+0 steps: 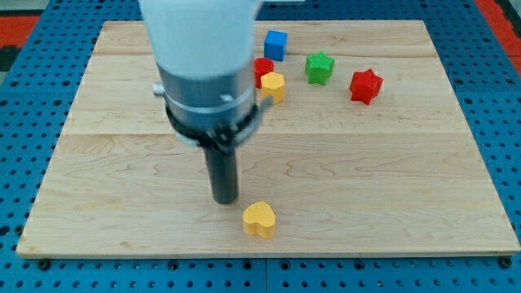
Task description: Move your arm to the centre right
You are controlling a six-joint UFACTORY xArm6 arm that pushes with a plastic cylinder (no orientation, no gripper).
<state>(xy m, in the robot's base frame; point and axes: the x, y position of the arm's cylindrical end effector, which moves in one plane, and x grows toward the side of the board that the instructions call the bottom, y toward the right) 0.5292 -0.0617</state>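
Note:
My arm's white and grey body [203,73] hangs over the board's upper left of centre, and the dark rod comes down from it. My tip [225,200] rests on the wooden board [366,179] left of centre, toward the view's bottom. A yellow heart block [260,220] lies just to the right of and below the tip, a small gap apart. A blue cube [276,44], a red block [263,69] partly hidden by the arm, a yellow block [273,85], a green star block [319,67] and a red star block [365,85] sit near the view's top.
The board lies on a blue pegboard surface [24,122] that shows along all its edges. A red strip [501,16] shows at the view's top right corner.

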